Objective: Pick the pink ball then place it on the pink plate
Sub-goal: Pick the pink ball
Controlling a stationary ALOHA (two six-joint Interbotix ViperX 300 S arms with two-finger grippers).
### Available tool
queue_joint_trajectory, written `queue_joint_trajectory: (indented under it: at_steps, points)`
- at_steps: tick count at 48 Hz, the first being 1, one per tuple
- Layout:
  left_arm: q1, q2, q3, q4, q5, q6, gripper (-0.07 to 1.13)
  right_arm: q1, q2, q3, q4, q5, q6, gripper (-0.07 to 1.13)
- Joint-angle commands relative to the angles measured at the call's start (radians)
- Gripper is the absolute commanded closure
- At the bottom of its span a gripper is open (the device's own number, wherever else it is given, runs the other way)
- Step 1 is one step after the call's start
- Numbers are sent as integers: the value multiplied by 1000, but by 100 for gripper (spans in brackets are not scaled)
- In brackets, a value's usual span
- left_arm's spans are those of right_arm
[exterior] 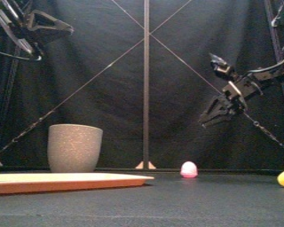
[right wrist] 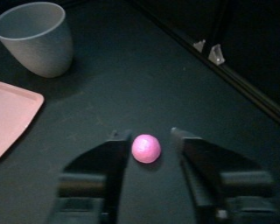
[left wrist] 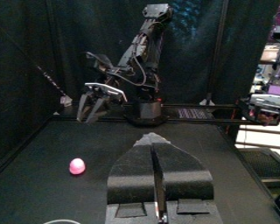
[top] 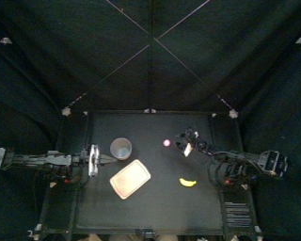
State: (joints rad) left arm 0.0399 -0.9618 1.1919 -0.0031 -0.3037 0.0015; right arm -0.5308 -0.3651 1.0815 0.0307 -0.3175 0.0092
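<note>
Now, from above, I am holding my right gripper [top: 186,141] over the back part of the table [top: 160,212], just beside the pink ball [top: 168,143]. The ball is lying on bare table, between the grey speckled cup [top: 121,146] and my gripper, well apart from the pink tray [top: 131,179] nearer the front. A yellow toy [top: 188,182] is lying off to the right. My left gripper [top: 90,162] is resting at the left side.

From the front, my right gripper is hanging above the ball and a little to its right, not touching it.

Through my left wrist camera, I am seeing the left jaws pressed together on nothing, with the ball lying free on the table.

Through my right wrist camera, my jaws are standing apart with the ball showing in the gap between them, though the front view puts them well above it.

I am judging the ball to be small, smooth and egg-shaped, probably light and hard, so it may roll or squirt out. I am planning to take it across its widest middle, with the jaws low.
</note>
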Motion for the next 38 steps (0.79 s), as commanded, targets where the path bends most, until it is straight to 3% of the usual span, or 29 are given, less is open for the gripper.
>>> queue_joint_trajectory:
  at_steps: [1, 19, 31, 38]
  points:
    - [6, 6, -11, 0, -9, 2, 97, -3, 95, -60, 21, -11, -2, 8]
    - [21, 6, 2, 0, -9, 0, 97, -8, 407, -229, -6, 6, -5, 8]
    - [29, 6, 12, 0, -9, -2, 97, 0, 451, -252, -18, 87, -2, 9]
    - [41, 6, 17, 0, -9, -2, 97, 0, 451, -252, -18, 106, -2, 18]
